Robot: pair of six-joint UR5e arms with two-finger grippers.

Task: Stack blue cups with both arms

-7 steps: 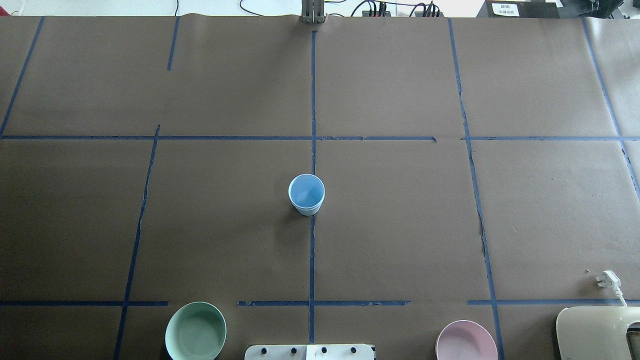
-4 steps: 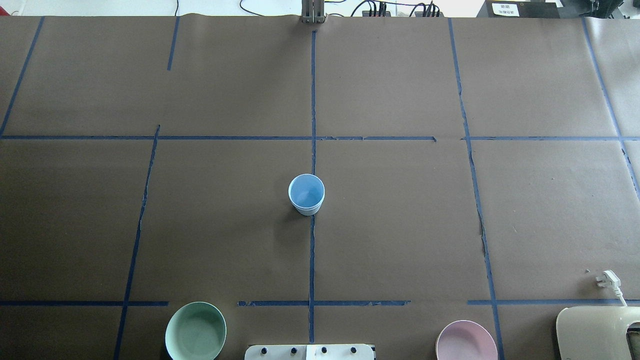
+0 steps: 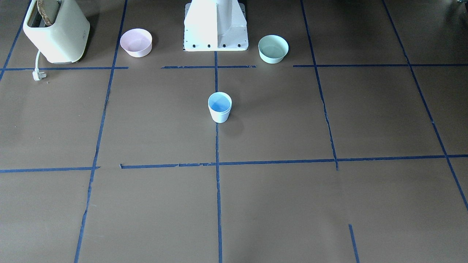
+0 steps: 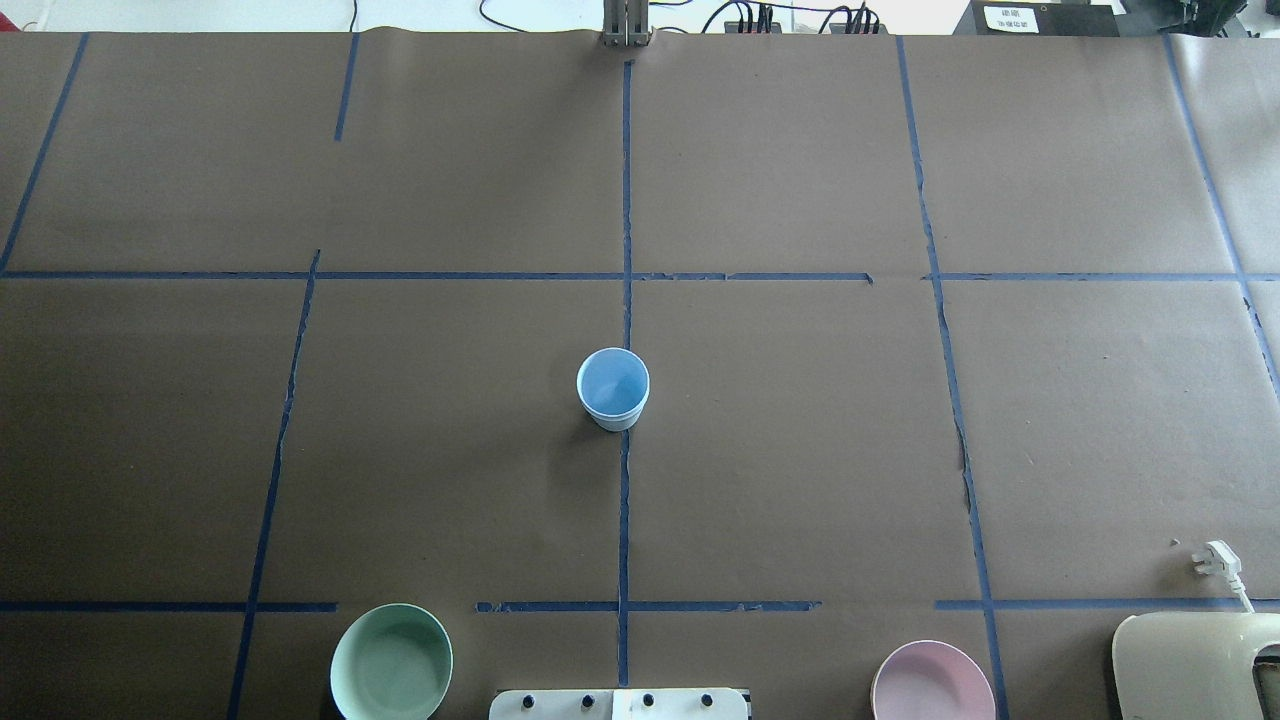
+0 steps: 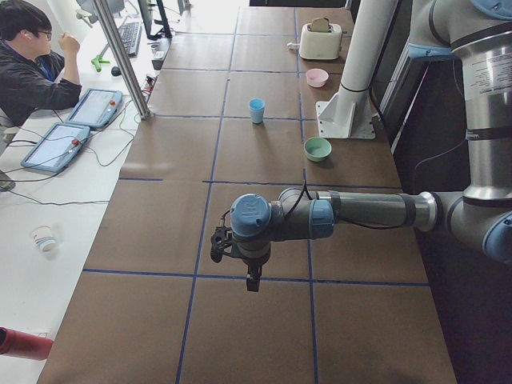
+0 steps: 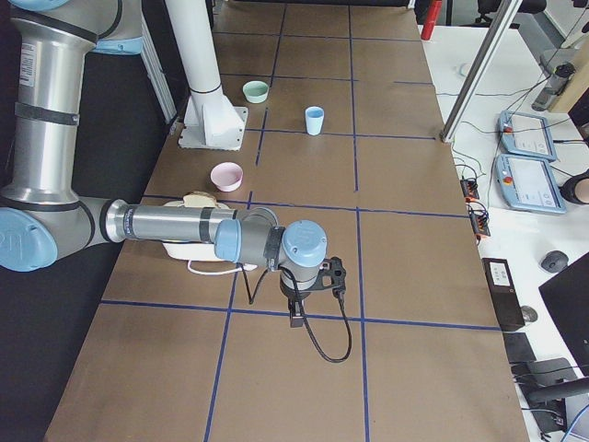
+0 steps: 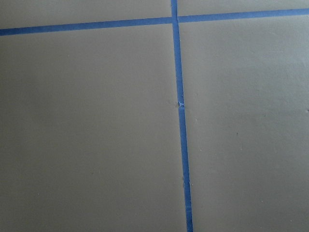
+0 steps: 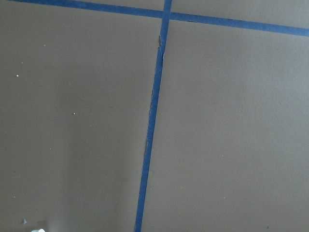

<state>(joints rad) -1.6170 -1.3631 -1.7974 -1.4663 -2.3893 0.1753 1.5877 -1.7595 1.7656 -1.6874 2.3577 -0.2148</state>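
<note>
One pale-blue cup (image 3: 219,111) stands upright on the centre tape line of the brown table; it also shows in the overhead view (image 4: 613,390) and both side views (image 5: 256,110) (image 6: 315,121). I see only this one cup shape and cannot tell if a second is nested in it. The left gripper (image 5: 253,282) hangs over the table's left end, far from the cup. The right gripper (image 6: 296,318) hangs over the right end. I cannot tell whether either is open. Both wrist views show only brown paper and blue tape.
A mint-green bowl (image 3: 273,48) and a pink bowl (image 3: 136,42) flank the white pedestal base (image 3: 215,25). A cream toaster (image 3: 55,31) with a loose plug (image 3: 37,75) stands beside the pink bowl. An operator (image 5: 32,64) sits by tablets beyond the far edge.
</note>
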